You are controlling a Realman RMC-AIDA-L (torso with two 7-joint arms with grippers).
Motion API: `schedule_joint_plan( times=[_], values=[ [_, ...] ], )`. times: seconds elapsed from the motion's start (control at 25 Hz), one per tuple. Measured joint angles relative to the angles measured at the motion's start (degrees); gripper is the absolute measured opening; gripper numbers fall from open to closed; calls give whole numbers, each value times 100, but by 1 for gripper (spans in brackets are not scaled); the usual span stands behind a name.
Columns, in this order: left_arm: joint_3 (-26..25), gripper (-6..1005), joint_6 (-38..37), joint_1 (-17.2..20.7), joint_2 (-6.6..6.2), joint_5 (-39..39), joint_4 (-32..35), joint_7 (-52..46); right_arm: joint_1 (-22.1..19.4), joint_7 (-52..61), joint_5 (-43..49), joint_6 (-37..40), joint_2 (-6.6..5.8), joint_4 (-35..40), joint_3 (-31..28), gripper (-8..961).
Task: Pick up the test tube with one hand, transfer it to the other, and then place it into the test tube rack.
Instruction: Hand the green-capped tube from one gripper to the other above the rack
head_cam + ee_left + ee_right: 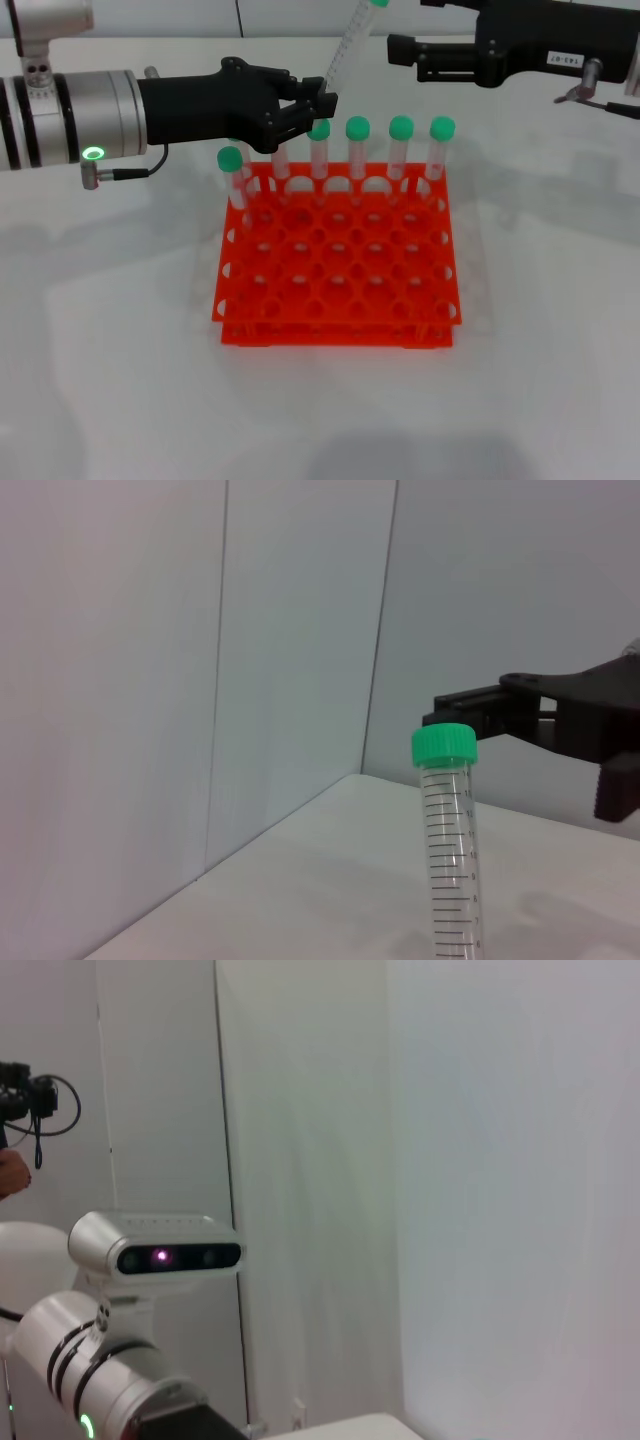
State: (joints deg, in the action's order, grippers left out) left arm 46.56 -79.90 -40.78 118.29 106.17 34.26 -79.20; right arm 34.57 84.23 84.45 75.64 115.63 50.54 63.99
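- Left gripper (318,105) is clamped on the test tube (345,52), which is held tilted just above the back row of the test tube rack (335,290).
- Right gripper (402,48) hangs beyond the rack, near the tube's cap; its fingers are spread.

Lab: tube rack (338,290), white bench (110,350)

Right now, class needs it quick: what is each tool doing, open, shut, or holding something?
Left tool: shut on the tube, above the rack.
Right tool: open; holds nothing.
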Motion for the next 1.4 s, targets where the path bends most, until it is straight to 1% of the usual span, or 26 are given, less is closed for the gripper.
schedule_joint_plan(
  times=[0.48, 0.84, 1.04, 1.36, 1.4],
  values=[
    [2, 259, 1, -37, 10, 0, 2, 10, 290, -48, -61, -71, 3, -305, 63, 855],
    [39, 263, 1, -44, 15, 0, 2, 28, 352, -52, -61, -85, 3, -322, 61, 854],
    [65, 265, 1, -44, 38, 0, 4, 28, 365, -55, -62, -133, 8, -328, 61, 854],
    [64, 268, 1, -44, 45, 0, 10, 28, 451, -55, -85, -185, 2, -460, 52, 854],
    [63, 269, 1, -44, 45, 0, 11, 28, 456, -50, -85, -203, 2, -462, 52, 837]
  ],
)
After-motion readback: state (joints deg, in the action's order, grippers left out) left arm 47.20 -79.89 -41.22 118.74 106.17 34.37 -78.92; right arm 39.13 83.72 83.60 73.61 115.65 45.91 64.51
